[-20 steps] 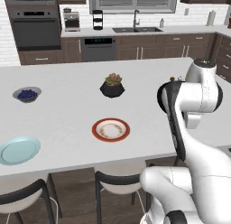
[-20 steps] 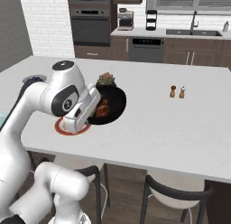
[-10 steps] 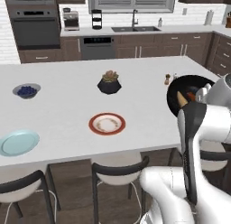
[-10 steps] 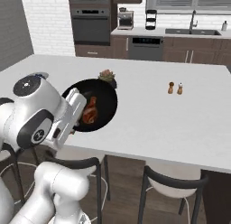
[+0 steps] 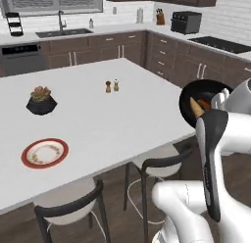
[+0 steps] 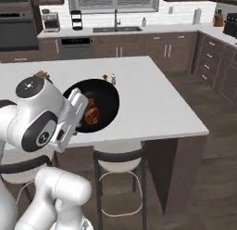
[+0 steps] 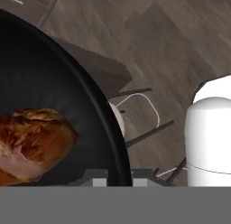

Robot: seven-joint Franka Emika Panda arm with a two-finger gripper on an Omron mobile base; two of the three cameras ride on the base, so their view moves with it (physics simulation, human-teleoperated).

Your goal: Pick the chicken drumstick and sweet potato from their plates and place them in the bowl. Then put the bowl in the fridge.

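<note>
Aloft, your gripper [image 6: 74, 114] is clamped on the rim of the black bowl [image 6: 102, 100] past the island's near edge, tilted; the chicken drumstick [image 6: 91, 114] lies inside, beside the sweet potato [image 5: 197, 107].

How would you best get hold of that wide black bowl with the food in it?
By its thin rim, one finger inside the wall and one outside, coming from the near edge. The bowl is too wide to span, and the chicken drumstick fills its middle. The gripper appears shut on the rim that way, carrying it off the counter.
</note>
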